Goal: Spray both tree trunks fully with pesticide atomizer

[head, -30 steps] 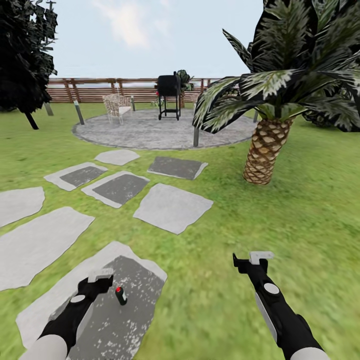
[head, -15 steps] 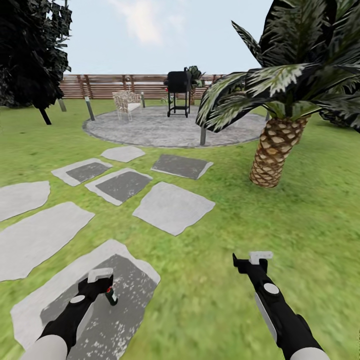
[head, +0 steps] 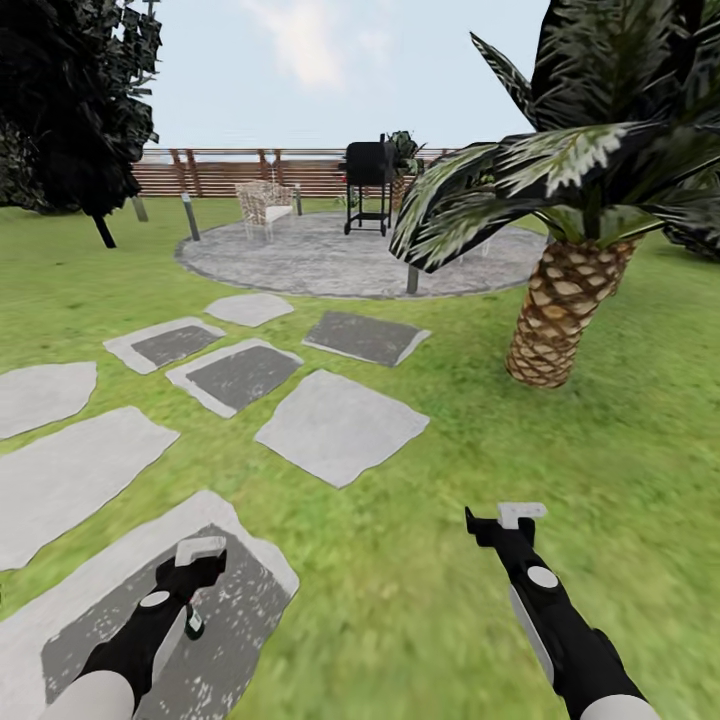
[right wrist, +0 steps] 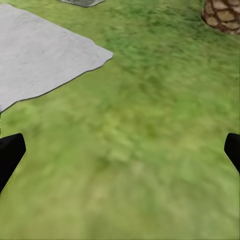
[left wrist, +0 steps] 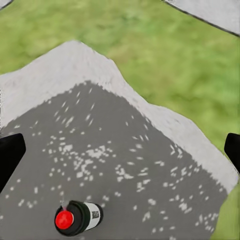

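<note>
Nearest, on the dark speckled stone slab (head: 230,610) at the lower left of the head view: the pesticide atomizer (left wrist: 77,218), a small dark can with a red cap and a pale label, well inside the slab's dark middle patch rather than at its pale rim, amid white flecks. Upright or tipped: cannot tell, seen almost cap-on from the left wrist. Hanging just over it, the left gripper (head: 195,562), fingers spread wide, black tips at both sides of the wrist picture, nothing between them, can not yet between them. Probably light, rigid and smooth-walled, so apt to slip or roll if nudged; best taken across the cylindrical body below the cap, leaving the red cap free for pressing, squeezed squarely to avoid knocking it across the slab. Farther over, above bare grass (right wrist: 150,150), the right gripper (head: 500,520), likewise spread wide and empty. Beyond, more grey slabs across the lawn, then a short palm (head: 560,320) with scaly brown trunk at the right, one of the trees to spray. Farther still, a round paved patch (head: 340,262) carrying a black grill (head: 369,185) and a wicker chair (head: 262,205), then the slatted wooden fence (head: 230,172).
</note>
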